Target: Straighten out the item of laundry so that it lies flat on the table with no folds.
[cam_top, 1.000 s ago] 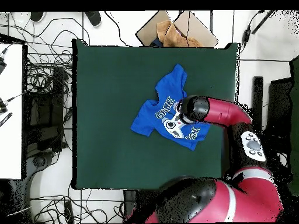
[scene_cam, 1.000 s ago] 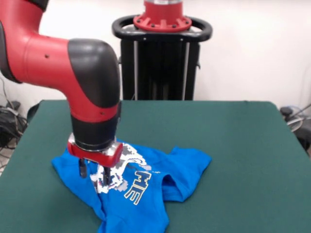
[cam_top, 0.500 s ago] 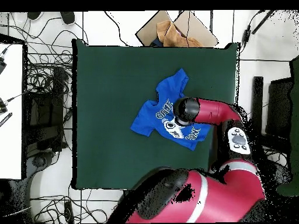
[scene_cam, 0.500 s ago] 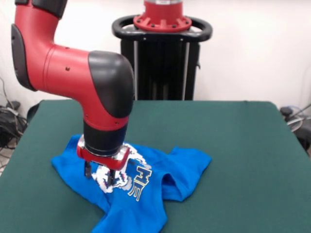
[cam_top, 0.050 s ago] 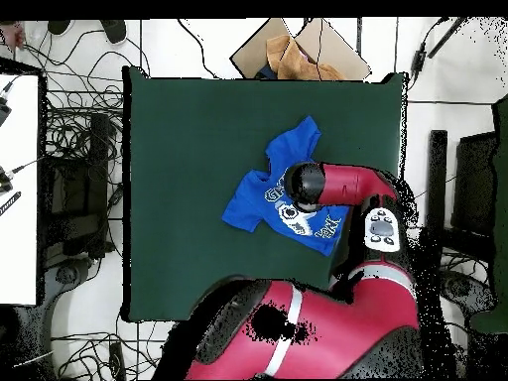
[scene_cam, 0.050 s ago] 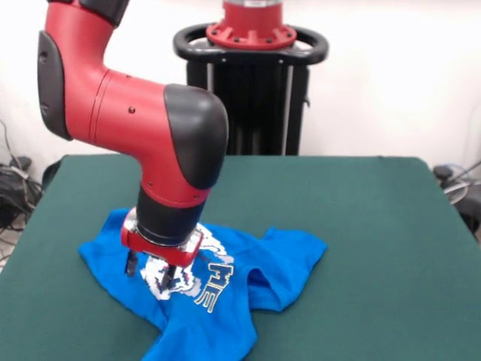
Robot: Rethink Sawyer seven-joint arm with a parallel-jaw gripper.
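While the arm stands over the cloth, the entries run as follows.

Hidden: the arm [cam_top, 0.050 s ago: 342,186] covers part of the shirt's print in the overhead view, and the gripper itself cannot be seen there.
Cut off: one of the shirt's sleeves runs off the bottom edge of the front view.
Hard to read: only the letters "ME" show clearly beside the fingers in the front view; the remaining lettering is broken by folds.
Item of laundry: the bright blue T-shirt [scene_cam, 0.050 s ago: 259,271] lies crumpled on the table [scene_cam, 0.050 s ago: 376,248], toward the front view's lower left; one sleeve is bunched up at its right side (a raised ridge of fabric runs beside it).
Shirt, overhead: the garment [cam_top, 0.050 s ago: 248,203] lies slantwise, right of the green surface's middle, with one part reaching toward the top edge.
Gripper: the gripper [scene_cam, 0.050 s ago: 147,270] points down onto the white print, its two dark fingers [scene_cam, 0.050 s ago: 131,264] set apart with a gap between them; whether the tips touch the cloth cannot be told.
Relation: the shirt lies directly under the gripper and spreads out on both sides of it.
Surroundings: cables and a brown heap lie on the floor round the table in the overhead view.
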